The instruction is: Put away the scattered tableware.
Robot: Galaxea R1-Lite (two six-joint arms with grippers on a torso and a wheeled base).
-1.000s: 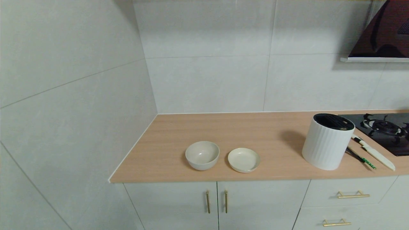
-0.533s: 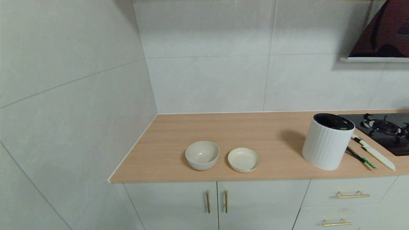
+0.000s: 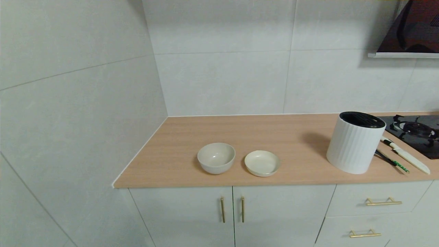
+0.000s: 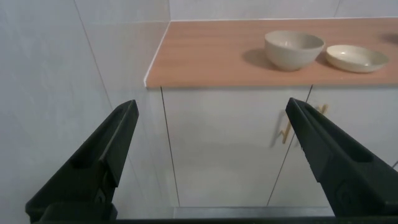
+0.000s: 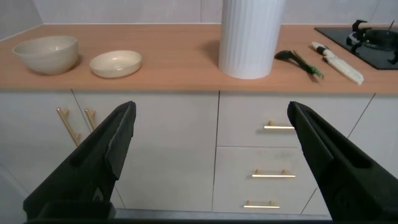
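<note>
A cream bowl [image 3: 216, 158] and a shallow cream dish [image 3: 262, 163] sit side by side near the front edge of the wooden counter [image 3: 267, 137]. To their right stands a white ribbed holder [image 3: 354, 142] with a black slotted top. A white knife [image 3: 406, 156] and dark chopsticks with green tips [image 3: 392, 162] lie beside it. My left gripper [image 4: 211, 155] is open, low in front of the cabinet, below the bowl [image 4: 293, 49] and dish [image 4: 357, 57]. My right gripper [image 5: 214, 158] is open too, facing the drawers under the holder [image 5: 250, 37].
A black gas hob [image 3: 415, 132] lies at the counter's right end under a range hood [image 3: 408, 32]. White cabinet doors [image 3: 205, 216] and drawers with gold handles [image 3: 383, 202] are below the counter. A tiled wall closes the left side.
The whole head view has shifted: the counter now sits slightly higher in the picture, so the camera moved. The tableware has kept its place.
</note>
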